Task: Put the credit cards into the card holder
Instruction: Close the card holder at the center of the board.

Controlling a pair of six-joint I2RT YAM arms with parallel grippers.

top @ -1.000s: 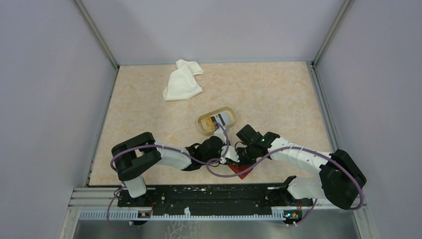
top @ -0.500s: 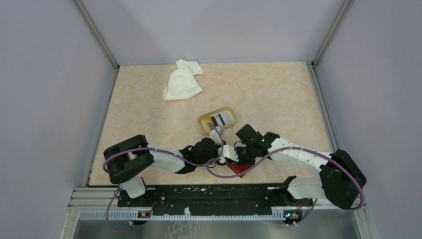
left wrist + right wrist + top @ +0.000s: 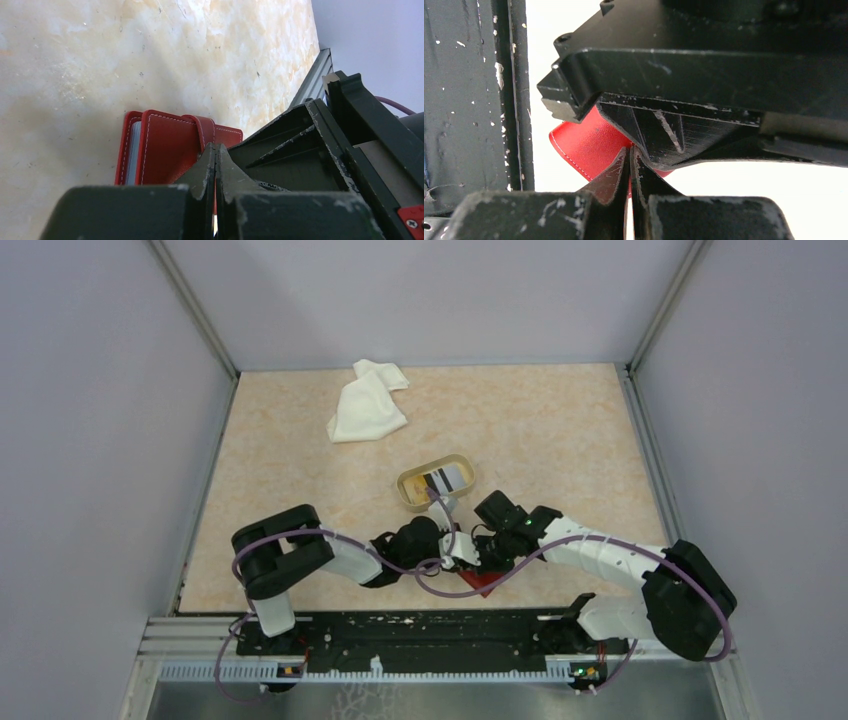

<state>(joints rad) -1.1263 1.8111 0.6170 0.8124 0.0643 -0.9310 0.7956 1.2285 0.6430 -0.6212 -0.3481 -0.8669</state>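
Observation:
The red card holder (image 3: 482, 584) lies near the table's front edge, mostly hidden under the two grippers. In the left wrist view it (image 3: 165, 150) shows closed, with white stitching and a strap. My left gripper (image 3: 215, 151) is shut on a thin red edge of it. My right gripper (image 3: 630, 152) is shut on a red flap of the holder (image 3: 584, 142) from the other side. The two grippers (image 3: 462, 552) (image 3: 487, 558) touch. The credit cards, a dark-striped white one (image 3: 448, 478) and a yellow-orange one (image 3: 419, 495), lie in the tan dish (image 3: 404, 483).
The tan oval dish stands just behind the grippers. A crumpled white cloth (image 3: 366, 402) lies at the back left. The black front rail (image 3: 420, 625) runs close in front of the holder. The enclosure walls stand on three sides.
The left arm's elbow swung out to the left and came back right. Both grippers stayed pinched on the card holder at about the same spot.

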